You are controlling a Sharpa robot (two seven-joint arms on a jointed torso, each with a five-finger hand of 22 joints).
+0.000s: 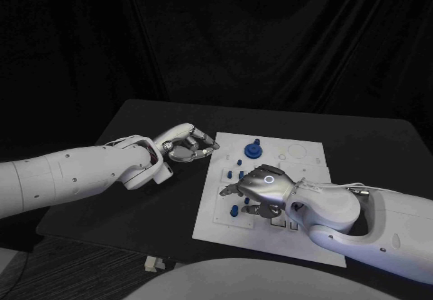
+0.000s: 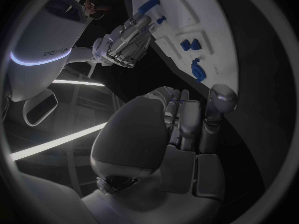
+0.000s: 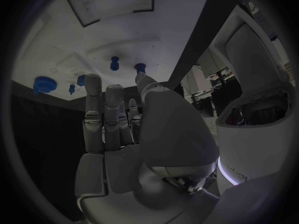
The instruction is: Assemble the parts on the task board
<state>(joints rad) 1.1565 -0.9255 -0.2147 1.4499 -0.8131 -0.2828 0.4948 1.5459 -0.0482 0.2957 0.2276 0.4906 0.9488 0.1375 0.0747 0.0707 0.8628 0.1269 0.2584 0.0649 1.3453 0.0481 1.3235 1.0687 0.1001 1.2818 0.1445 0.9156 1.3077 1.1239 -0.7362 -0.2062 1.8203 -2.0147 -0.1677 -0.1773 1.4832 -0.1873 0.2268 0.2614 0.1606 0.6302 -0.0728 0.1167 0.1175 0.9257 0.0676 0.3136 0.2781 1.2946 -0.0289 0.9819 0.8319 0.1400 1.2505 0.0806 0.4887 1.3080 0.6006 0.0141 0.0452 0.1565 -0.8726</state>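
Right hand [image 1: 261,187] hovers over task board [image 1: 306,156], fingers apart, empty; left hand [image 1: 185,144] curled, empty, beside board. Blue knob part [image 1: 253,150] stands on board; probably light, rigid, pinch its stem.

The right robot hand [image 1: 261,187] lies over the middle of the board [image 1: 306,159] in the head view, hiding whatever parts sit beneath its palm; its fingers hold no part, but whether they touch any cannot be told. Small blue parts [image 1: 236,167] at its 10 o'clock are too small to tell their shapes. The board's near right corner, at 5 o'clock, shows just below the right arm. The left robot hand [image 1: 188,144] is curled at the board's 10 o'clock edge; nothing can be made out inside it. In the left wrist view the palm blocks the surface beneath it.
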